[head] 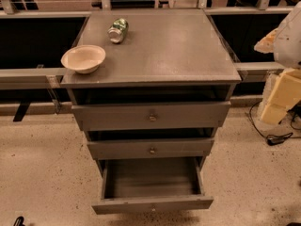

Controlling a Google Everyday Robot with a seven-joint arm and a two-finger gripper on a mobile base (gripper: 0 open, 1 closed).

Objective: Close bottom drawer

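Note:
The bottom drawer (153, 204) of the grey cabinet is pulled far out toward me. Its slim front panel is at the bottom of the view and its plain grey inside (151, 178) is empty. My gripper (281, 97) shows as cream-coloured blocks at the right edge, below the white arm housing (288, 36). It is to the right of the cabinet and higher than the cabinet top, apart from all the drawers and well above the bottom one.
The top drawer (150, 116) and the middle drawer (151, 149) stand slightly out. On the cabinet top (178, 51) are a cream bowl (83, 58) at the left front and a green can (118, 30) lying on its side. A black cable (275, 138) lies on the speckled floor at right.

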